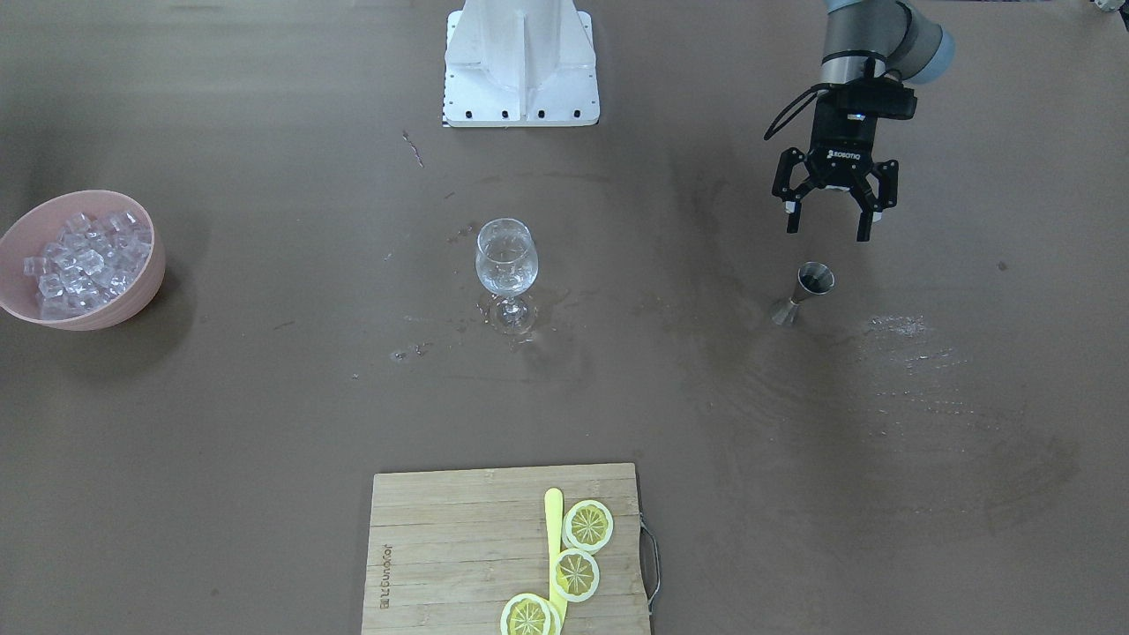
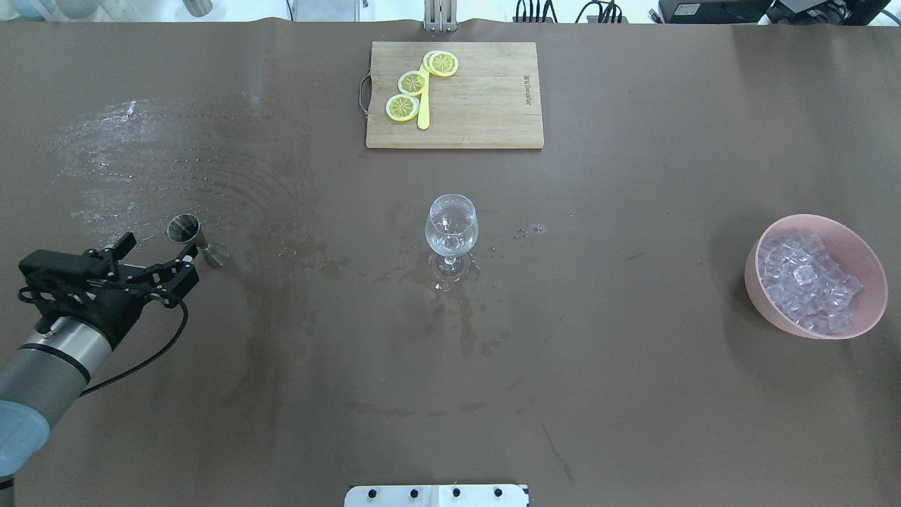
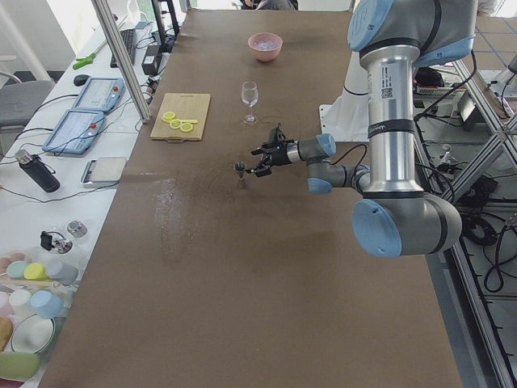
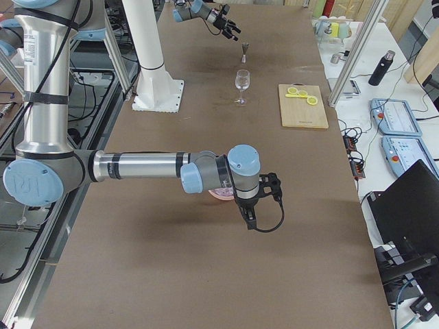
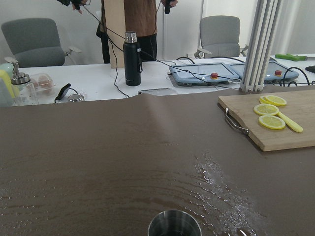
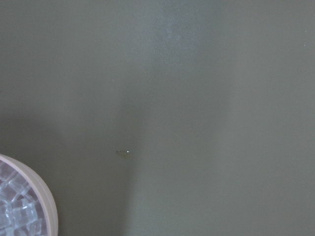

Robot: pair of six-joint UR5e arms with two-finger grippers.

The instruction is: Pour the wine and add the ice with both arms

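Fingers (image 1: 794, 212) of left gripper (image 1: 827, 231): wide apart, just short of jigger (image 1: 803, 294). Centre on waist, close firmly, carry upright to glass (image 1: 506, 260), tip slowly. Right gripper (image 4: 252, 214): near bowl (image 1: 132, 304) of ice (image 1: 86, 260), well apart from glass; fingers wide open.

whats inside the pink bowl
Ice: a heap of small clear cubes fills most of the bowl, leaving part of the inner wall bare. The cubes cover the bottom, so anything beneath them cannot be seen.
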